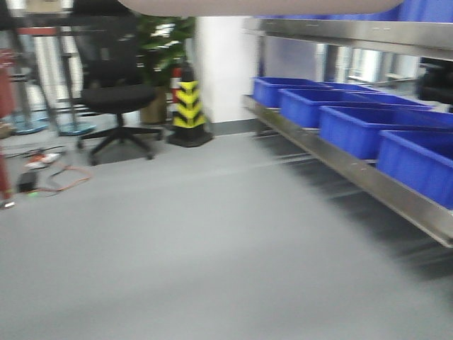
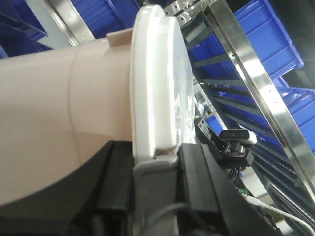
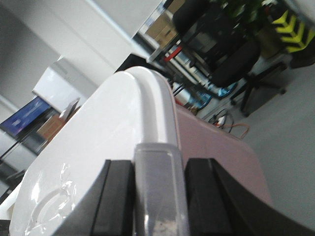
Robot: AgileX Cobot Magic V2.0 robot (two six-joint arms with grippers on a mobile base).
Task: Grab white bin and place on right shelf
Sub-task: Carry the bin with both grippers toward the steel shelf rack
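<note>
Plain grey floor [image 1: 177,234]. White pillar [image 1: 223,64] at back, with a yellow-black striped bollard [image 1: 188,106] at its foot and a potted plant [image 1: 166,32] behind. Black office chair [image 1: 117,95] left of the bollard. Orange cable [image 1: 64,177] loose on the floor, far left. Front view is motion-blurred. Lit blue screen [image 3: 23,117] in the right wrist view.

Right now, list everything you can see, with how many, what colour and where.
white bin: one, pinkish-white with white rim, held between both grippers
right shelf: one, steel, right side
blue bins: at least four, blue, in a row on the right shelf
office chair: one, black, back left
striped bollard: one, yellow and black, back centre
plant: one, green, behind the chair
cables: few, orange, floor at left
left gripper: one, black, clamped on the bin's end
right gripper: one, black, clamped on the other end
</note>
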